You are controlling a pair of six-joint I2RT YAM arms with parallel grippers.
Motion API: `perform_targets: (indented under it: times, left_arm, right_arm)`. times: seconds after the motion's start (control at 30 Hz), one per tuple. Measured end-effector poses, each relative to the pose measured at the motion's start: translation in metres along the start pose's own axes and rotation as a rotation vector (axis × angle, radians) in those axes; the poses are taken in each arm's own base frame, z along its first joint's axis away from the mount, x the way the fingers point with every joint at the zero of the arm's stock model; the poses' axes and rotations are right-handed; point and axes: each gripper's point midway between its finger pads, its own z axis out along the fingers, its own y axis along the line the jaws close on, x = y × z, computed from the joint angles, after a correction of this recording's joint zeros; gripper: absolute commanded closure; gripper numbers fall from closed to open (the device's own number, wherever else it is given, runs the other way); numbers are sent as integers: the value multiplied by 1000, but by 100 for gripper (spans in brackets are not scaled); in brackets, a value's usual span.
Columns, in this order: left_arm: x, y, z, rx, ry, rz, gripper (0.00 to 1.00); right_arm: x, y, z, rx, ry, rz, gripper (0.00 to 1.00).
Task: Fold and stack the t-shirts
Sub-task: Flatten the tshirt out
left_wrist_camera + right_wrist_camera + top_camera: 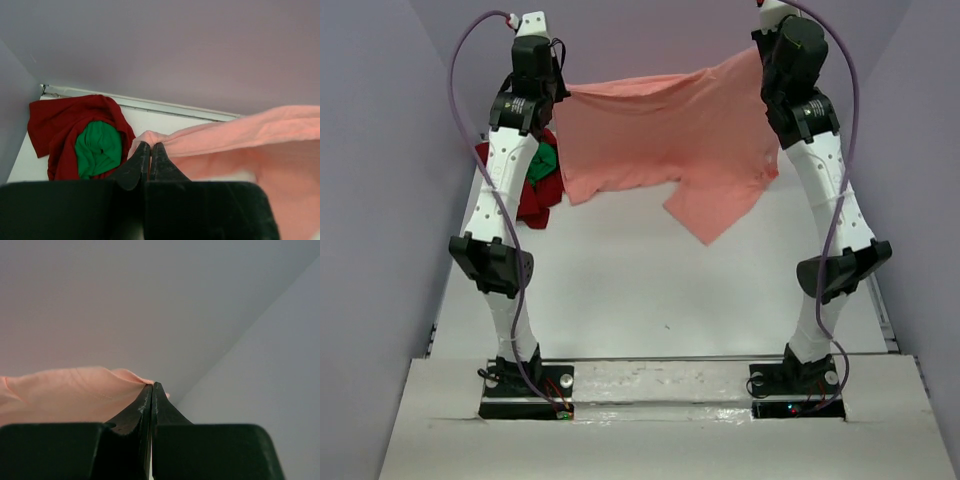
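The salmon-pink t-shirt (665, 135) hangs stretched between both grippers above the far end of the table, its lower part and one sleeve draping onto the surface. My left gripper (149, 146) is shut on the shirt's left corner (150, 137); in the top view it sits at the shirt's left end (563, 92). My right gripper (153, 386) is shut on the shirt's right edge (75, 390), hidden behind the arm in the top view. The dark red t-shirt (55, 122) lies crumpled at the far left with the bright green t-shirt (100, 147) bunched on it.
The red and green pile (535, 175) sits against the left wall, partly behind my left arm. Purple-grey walls (380, 150) close in the table on the left, right and back. The white table (650, 290) stretches from the shirt to the arm bases.
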Motion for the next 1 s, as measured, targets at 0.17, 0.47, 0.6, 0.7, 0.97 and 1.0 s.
perform_targets:
  times: [0.17, 0.47, 0.6, 0.7, 0.97, 1.0]
  left_arm:
    - [-43, -8, -71, 61, -107, -24, 100]
    - [-83, -12, -240, 194, -289, -81, 100]
    - [-68, 0, -294, 244, -292, -118, 100]
    - [-38, 16, -310, 241, -248, -133, 100]
    - [45, 51, -326, 209, -112, -132, 100]
    - [53, 53, -326, 201, -91, -126, 100]
  right_arm:
    - [-34, -37, -49, 11, -65, 67, 100]
    - [-81, -68, -175, -16, -151, 162, 100]
    - [-74, -72, -226, -37, -145, 180, 100]
    - [-57, -64, -259, -67, -142, 184, 100]
    - [2, 15, -345, -288, -72, 137, 100]
    - [0, 28, -356, -324, -79, 120, 100]
